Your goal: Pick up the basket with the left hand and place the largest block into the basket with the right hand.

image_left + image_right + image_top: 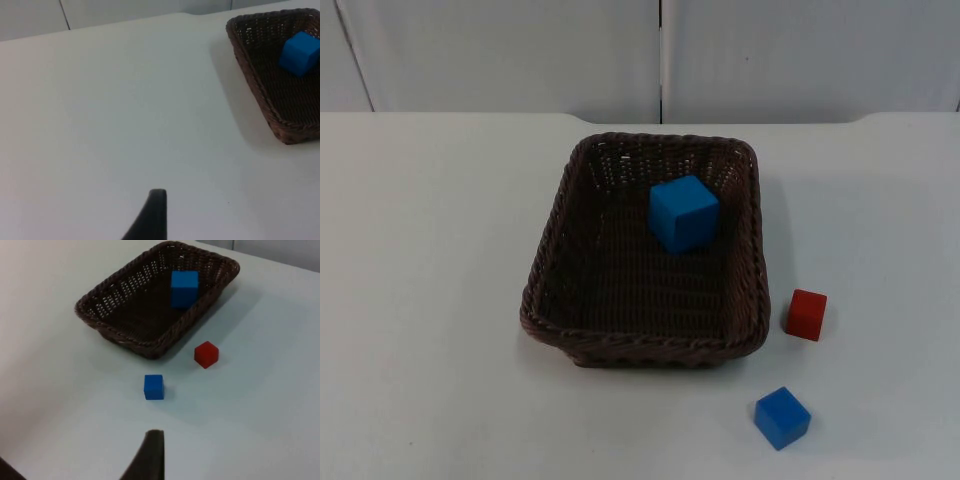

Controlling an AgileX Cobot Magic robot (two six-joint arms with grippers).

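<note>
Basket (642,335) first: in the top view we see the dark brown wicker tray resting on the white table (430,300), near the middle. Inside it, toward its 1 o'clock corner, sits the large blue block (684,213), tilted a little against the weave. At the basket's 4 o'clock, just outside the rim, stands the small red block (807,314); at its 5 o'clock, further out, lies the small blue block (782,417). The large blue one is clearly the biggest of the three, so we judge the placing step done. The basket appears to sit flat on the table rather than being held, and we judge little or nothing is left beyond the arms waiting.

From the left wrist view we make out the basket's near wall (260,95) with the large blue block (299,53) inside, well apart from the left gripper (150,215). One black fingertip stands over bare table, and we cannot tell whether that pincer is apart or together. It holds nothing we can see.

From the right wrist view we look across the table at the whole basket (125,337), the large blue block (184,288) inside at its far end, the red block (206,354) just beside the rim, and the small blue block (153,387) nearer the right gripper (147,455). Here too we cannot tell the pincer's state; it is clear of all the blocks.
</note>
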